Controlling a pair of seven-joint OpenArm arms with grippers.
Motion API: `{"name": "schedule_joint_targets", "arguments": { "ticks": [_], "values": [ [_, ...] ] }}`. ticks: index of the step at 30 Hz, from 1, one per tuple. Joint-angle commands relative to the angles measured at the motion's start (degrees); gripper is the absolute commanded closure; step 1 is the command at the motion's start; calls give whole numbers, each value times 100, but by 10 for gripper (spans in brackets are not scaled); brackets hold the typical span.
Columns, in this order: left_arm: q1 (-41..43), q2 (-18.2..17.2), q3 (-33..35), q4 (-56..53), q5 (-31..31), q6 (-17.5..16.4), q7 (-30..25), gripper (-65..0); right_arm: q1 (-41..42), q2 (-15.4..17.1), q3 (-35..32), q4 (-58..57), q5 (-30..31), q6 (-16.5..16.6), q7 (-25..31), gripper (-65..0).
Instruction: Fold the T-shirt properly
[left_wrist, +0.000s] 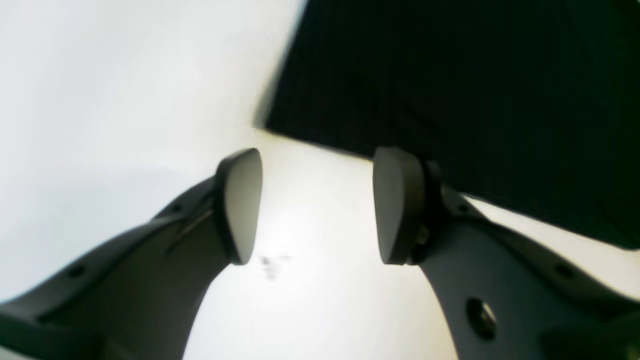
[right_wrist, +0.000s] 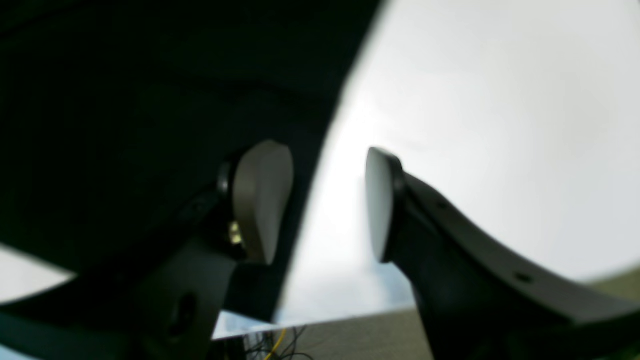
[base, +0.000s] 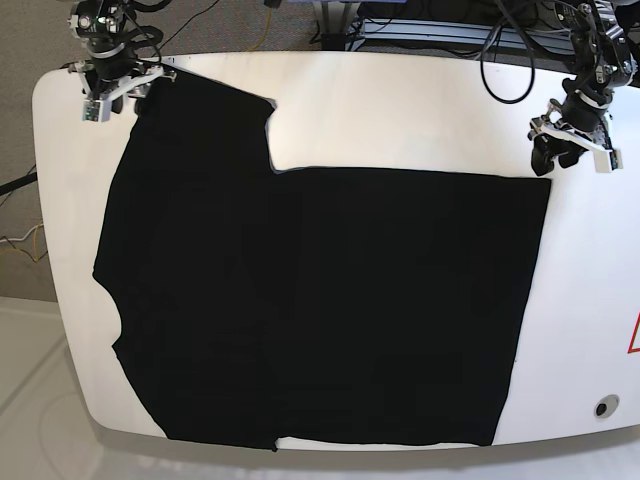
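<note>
The black T-shirt (base: 320, 300) lies flat across the white table (base: 400, 110), with one sleeve reaching to the far left. My left gripper (base: 560, 155) is open just beyond the shirt's far right corner. In the left wrist view the gripper (left_wrist: 317, 205) is empty, with bare table between its pads; the shirt corner (left_wrist: 475, 100) lies behind one pad. My right gripper (base: 125, 85) is open at the sleeve's far left corner. In the right wrist view the gripper (right_wrist: 327, 202) straddles the shirt edge (right_wrist: 150, 100), one pad over cloth and one over table.
Cables and equipment (base: 430, 25) lie beyond the table's far edge. A red mark (base: 633, 335) and a small round fitting (base: 601, 407) sit near the table's right edge. The right wrist view shows the table's edge, with floor and wires (right_wrist: 280, 345) below.
</note>
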Motion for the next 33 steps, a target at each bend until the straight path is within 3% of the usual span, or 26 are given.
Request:
{"name": "schedule_joint_targets", "arguments": {
  "ticks": [1, 8, 12, 26, 33],
  "values": [
    [11, -25, -107, 186, -116, -25, -76, -327, -14, 38, 23, 60, 85, 93, 166, -277],
    [78, 112, -198, 241, -96, -41, -71, -327, 23, 57, 3, 116, 180, 378, 206, -287],
    [93, 238, -337, 227, -16, -53, -142, -322, 67, 62, -11, 302, 173, 770, 156, -288],
    [-509, 80, -261, -355, 108, -43, -56, -313, 258, 146, -339, 70, 38, 587, 117, -287],
    [-588, 90, -407, -387, 216, -12, 24, -315, 291, 173, -374, -69, 50, 651, 97, -285]
  ]
}}
